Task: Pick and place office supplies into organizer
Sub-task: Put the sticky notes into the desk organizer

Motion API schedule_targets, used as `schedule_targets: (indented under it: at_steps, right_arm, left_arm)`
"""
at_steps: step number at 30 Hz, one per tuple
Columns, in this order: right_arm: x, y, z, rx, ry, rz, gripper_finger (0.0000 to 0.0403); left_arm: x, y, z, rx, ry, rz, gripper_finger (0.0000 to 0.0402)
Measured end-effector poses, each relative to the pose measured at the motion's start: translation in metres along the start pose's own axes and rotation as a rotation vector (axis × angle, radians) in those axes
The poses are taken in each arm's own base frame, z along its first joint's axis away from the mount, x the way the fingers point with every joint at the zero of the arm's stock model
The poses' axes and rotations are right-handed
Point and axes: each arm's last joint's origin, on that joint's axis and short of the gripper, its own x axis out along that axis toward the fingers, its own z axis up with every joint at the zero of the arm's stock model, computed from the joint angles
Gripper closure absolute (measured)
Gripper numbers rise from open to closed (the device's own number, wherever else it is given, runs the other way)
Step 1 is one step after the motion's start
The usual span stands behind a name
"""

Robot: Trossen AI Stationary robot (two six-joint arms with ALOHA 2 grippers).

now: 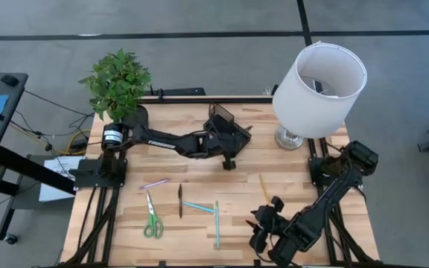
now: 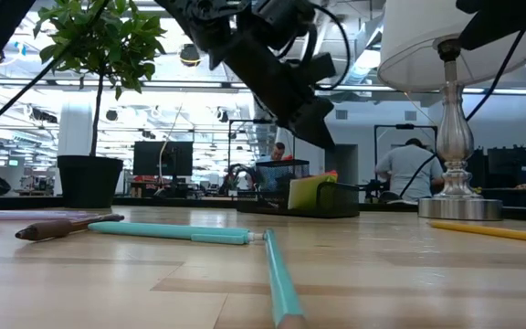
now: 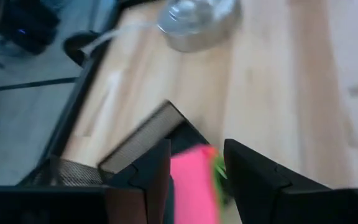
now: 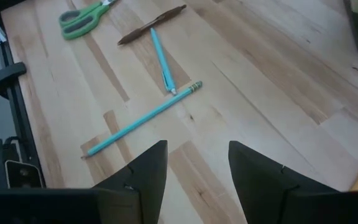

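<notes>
Left gripper (image 3: 196, 171) hangs over the organizer (image 1: 228, 128), fingers parted and grasping nothing; the pink sticky-note pad (image 3: 193, 186) lies directly below, between them. Right gripper (image 4: 196, 168) waits released, teal pens (image 4: 143, 117) lying ahead on the table (image 1: 192, 186).

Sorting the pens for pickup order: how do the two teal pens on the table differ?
The long teal pencil-like stick is plainly longer than the short teal pen. In the high view, the long one runs toward the table's front edge, while the short one lies crosswise. Both lie flat on the wood, tips nearly meeting.
</notes>
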Motion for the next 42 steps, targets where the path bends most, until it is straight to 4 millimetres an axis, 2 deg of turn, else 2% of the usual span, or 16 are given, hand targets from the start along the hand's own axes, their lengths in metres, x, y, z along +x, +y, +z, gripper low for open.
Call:
schedule_targets:
  at_steps: [6, 9, 15, 20, 23, 29, 36, 38, 42]
  right_arm:
    - [-0.006, 0.002, -0.006, -0.018, 0.002, 0.018, 0.0236]
    - [-0.008, 0.003, -0.008, -0.023, 0.003, 0.023, 0.0238]
    - [-0.008, 0.003, -0.008, -0.022, 0.002, 0.023, 0.0237]
    - [-0.008, 0.003, -0.008, -0.023, 0.002, 0.024, 0.0237]
    - [-0.008, 0.003, -0.008, -0.023, 0.002, 0.023, 0.0239]
    - [-0.008, 0.003, -0.008, -0.022, 0.001, 0.023, 0.0236]
    - [-0.006, 0.002, -0.006, -0.018, 0.0, 0.018, 0.0239]
    - [-0.006, 0.002, -0.006, -0.018, 0.0, 0.017, 0.0238]
    - [-0.004, 0.001, -0.003, -0.012, -0.001, 0.007, 0.0236]
  left_arm:
    - [-0.014, -0.031, -0.003, 0.093, 0.105, -0.129, 0.0262]
    - [-0.017, -0.037, -0.008, 0.091, 0.151, -0.143, 0.0279]
    - [-0.004, -0.016, -0.021, -0.027, 0.17, -0.026, 0.0343]
    - [0.007, -0.001, -0.034, -0.145, 0.167, -0.127, 0.0396]
    - [0.007, -0.001, -0.036, -0.158, 0.175, -0.136, 0.0399]
    - [0.003, -0.014, -0.033, -0.056, 0.162, -0.118, 0.0401]
    - [0.032, -0.011, -0.055, -0.066, 0.219, -0.033, 0.0401]
    - [0.036, -0.006, -0.052, -0.089, 0.195, 0.01, 0.0401]
    - [0.036, 0.008, -0.034, -0.122, 0.152, 0.124, 0.0401]
